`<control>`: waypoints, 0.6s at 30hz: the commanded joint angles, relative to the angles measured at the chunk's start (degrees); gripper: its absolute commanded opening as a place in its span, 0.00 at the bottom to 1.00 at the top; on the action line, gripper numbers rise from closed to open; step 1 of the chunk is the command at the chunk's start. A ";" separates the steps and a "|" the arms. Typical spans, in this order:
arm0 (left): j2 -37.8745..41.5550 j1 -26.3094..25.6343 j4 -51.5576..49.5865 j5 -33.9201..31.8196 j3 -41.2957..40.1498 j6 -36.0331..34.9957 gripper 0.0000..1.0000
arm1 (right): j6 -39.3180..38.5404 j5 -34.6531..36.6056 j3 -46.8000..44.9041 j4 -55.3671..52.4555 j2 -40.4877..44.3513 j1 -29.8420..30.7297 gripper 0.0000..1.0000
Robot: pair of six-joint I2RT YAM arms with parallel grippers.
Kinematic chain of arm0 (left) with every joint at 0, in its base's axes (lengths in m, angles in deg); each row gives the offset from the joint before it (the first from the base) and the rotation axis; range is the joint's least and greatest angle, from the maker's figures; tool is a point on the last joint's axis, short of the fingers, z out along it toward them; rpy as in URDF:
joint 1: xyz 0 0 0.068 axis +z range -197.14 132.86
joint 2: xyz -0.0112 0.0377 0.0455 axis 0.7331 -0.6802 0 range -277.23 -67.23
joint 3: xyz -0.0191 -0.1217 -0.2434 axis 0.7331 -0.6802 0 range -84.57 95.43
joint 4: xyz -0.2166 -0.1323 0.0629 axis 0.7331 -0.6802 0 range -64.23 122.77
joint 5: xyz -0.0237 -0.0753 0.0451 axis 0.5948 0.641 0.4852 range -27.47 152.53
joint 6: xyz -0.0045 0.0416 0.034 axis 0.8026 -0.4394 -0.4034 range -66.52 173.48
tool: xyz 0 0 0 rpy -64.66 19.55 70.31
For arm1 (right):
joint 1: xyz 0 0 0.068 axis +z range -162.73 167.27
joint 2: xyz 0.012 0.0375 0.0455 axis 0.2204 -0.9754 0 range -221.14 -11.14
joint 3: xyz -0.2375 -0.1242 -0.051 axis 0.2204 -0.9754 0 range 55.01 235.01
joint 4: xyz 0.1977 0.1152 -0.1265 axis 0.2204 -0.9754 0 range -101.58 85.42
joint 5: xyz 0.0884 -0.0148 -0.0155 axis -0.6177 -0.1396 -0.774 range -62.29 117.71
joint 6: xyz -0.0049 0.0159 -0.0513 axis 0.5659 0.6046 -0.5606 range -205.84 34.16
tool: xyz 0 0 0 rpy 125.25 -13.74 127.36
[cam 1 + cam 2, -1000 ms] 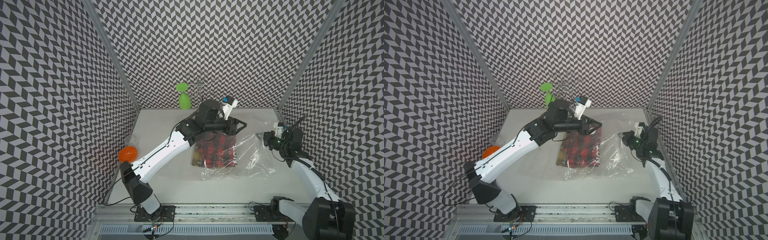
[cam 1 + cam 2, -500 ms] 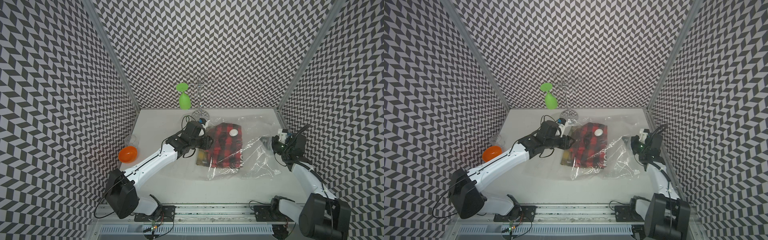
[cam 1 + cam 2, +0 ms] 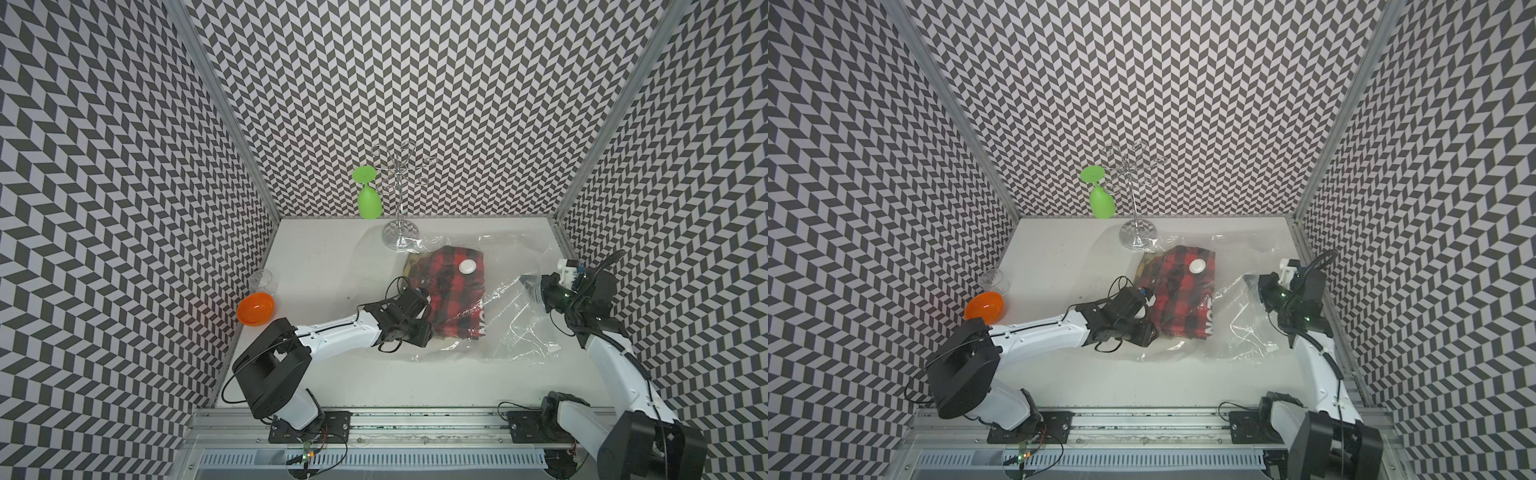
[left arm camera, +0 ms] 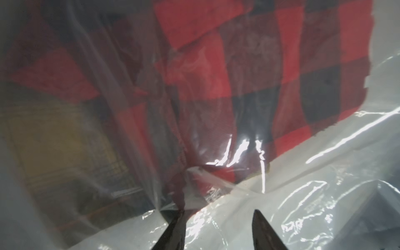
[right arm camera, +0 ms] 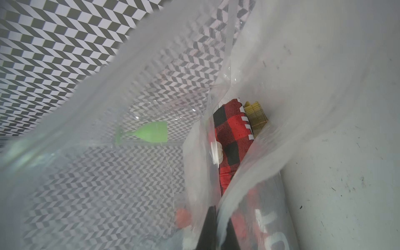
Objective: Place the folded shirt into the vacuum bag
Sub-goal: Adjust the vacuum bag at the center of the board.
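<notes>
Across the table's (image 3: 328, 262) right half, the vacuum bag (image 3: 519, 322) lies with the folded shirt (image 3: 453, 293) inside. The right claw (image 3: 531, 286) is clenched on the bag's lifted edge. The left claw (image 4: 217, 218), fingers parted and grasping nothing, is moving low over the bagged shirt's near edge.

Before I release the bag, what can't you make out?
- Top views: the left end effector covers the folded shirt's nearest edge; what it touches is hidden.
- Top views: glare and creases on the vacuum bag hide its zip strip.
- Right wrist view: film wraps the right end effector, hiding how much it pinches.
- Left wrist view: blurred; the yellowish patch beside the shirt cannot be identified.
</notes>
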 commanded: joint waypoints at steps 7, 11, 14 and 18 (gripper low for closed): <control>-11.23 4.71 6.74 0.08 6.24 -0.22 0.50 | -3.92 6.12 -3.02 -13.50 10.14 -0.29 0.00; -15.83 5.74 5.87 -0.32 11.62 -1.57 0.50 | -2.53 5.16 -4.71 -14.00 12.19 -0.40 0.00; -18.77 7.31 4.64 -0.24 14.82 -1.59 0.50 | -0.42 3.97 -7.65 -13.21 14.19 -0.29 0.00; -21.16 9.79 2.17 -4.36 18.16 -1.55 0.50 | 2.02 2.68 -11.38 -11.59 15.58 0.15 0.00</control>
